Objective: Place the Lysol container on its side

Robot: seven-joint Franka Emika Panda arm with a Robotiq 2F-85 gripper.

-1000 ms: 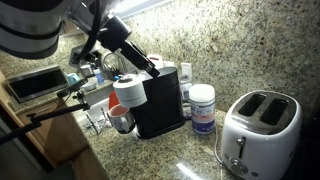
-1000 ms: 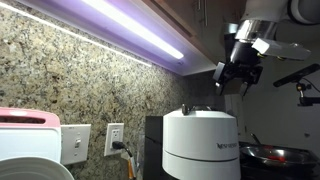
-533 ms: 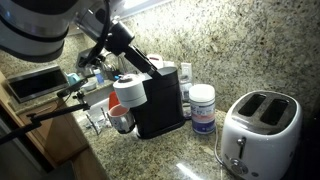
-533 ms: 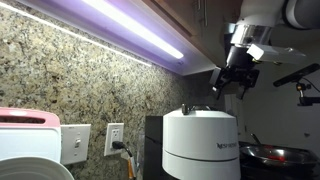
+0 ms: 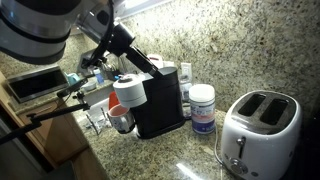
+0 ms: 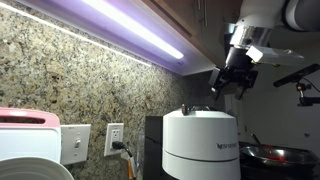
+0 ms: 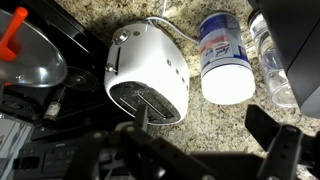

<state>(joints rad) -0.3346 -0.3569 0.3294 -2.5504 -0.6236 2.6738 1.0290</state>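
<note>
A: The Lysol container [image 5: 202, 108], where does it stand?

B: Upright on the granite counter [image 5: 150, 158], white lid on top and the blue-purple label facing out. It sits between the black machine [image 5: 160, 100] and the white two-slot toaster [image 5: 258, 128], near both, though I cannot tell whether it touches either.

A: And from the wrist?

B: There you look down on the container [image 7: 225, 58], lid nearest the camera. The toaster [image 7: 150, 72] lies just beside it on one side and a clear bottle [image 7: 268, 55] on the other.

A: Where is the gripper?

B: In an exterior view the gripper [image 6: 229, 90] hangs high in the air under the lit cabinet edge, well clear of everything on the counter. In the wrist view the gripper [image 7: 200, 155] is a dark blur along the bottom edge (the fingers are out of focus).

A: Its jaws?

B: Spread wide apart, with nothing between them. One finger [image 7: 275, 150] shows to the side of the container, above it and not in contact.
</note>
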